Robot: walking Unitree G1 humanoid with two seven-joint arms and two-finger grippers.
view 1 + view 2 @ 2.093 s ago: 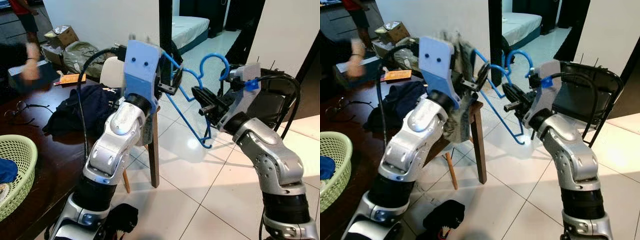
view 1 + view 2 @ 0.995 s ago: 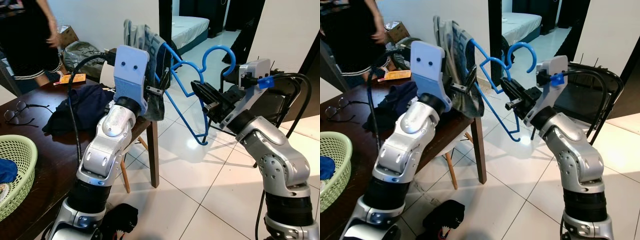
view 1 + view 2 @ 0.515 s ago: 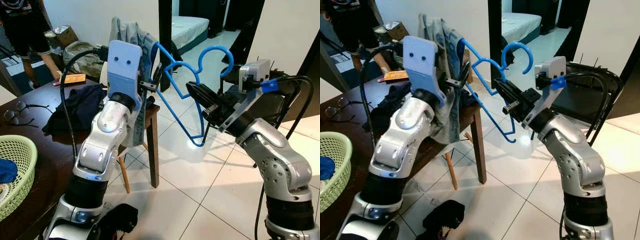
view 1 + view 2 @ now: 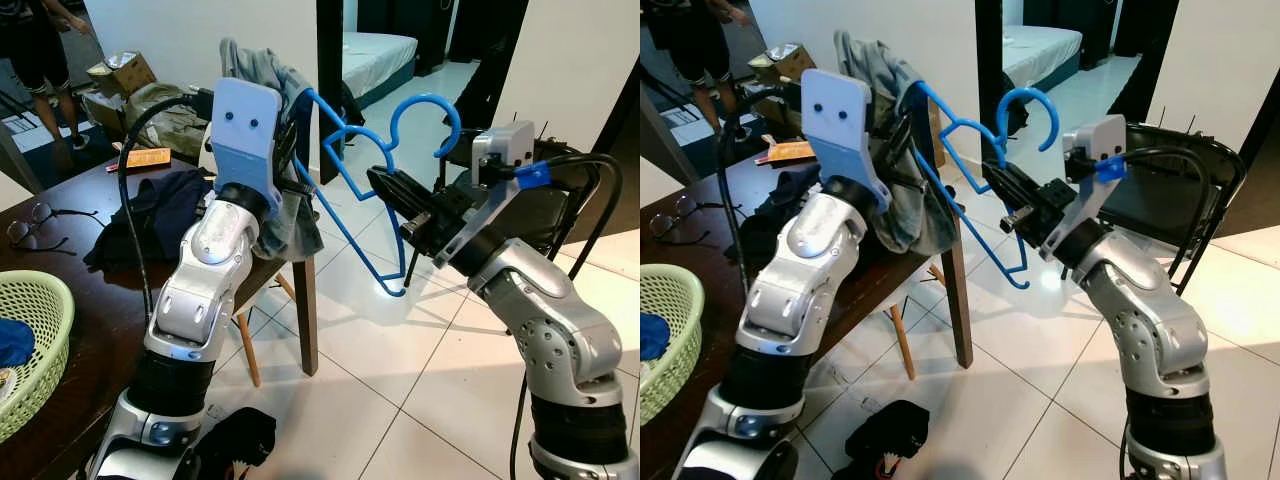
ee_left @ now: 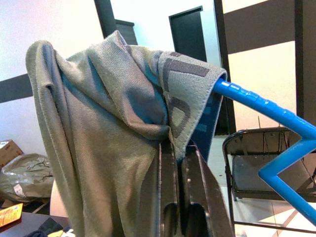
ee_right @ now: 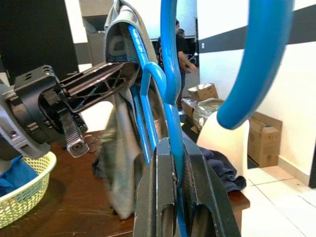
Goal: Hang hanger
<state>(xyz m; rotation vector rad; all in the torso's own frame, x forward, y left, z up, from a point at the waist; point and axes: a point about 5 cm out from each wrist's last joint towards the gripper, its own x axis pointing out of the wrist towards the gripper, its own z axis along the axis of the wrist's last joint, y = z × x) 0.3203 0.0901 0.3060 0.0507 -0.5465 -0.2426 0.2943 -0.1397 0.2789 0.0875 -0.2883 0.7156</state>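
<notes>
Both arms are raised in front of the robot, holding a blue hanger [image 4: 352,190] up in the air beside the dark wooden bench [image 4: 90,330]. The right claw [image 4: 388,190] is clamping the hanger's frame just below its hook. The left claw [image 5: 180,163] is pinching a grey-green garment [image 5: 103,143] that is draping over the hanger's far shoulder. A green basket [image 4: 35,340] is sitting on the bench, with dark clothes [image 4: 160,215] heaped farther back.
</notes>
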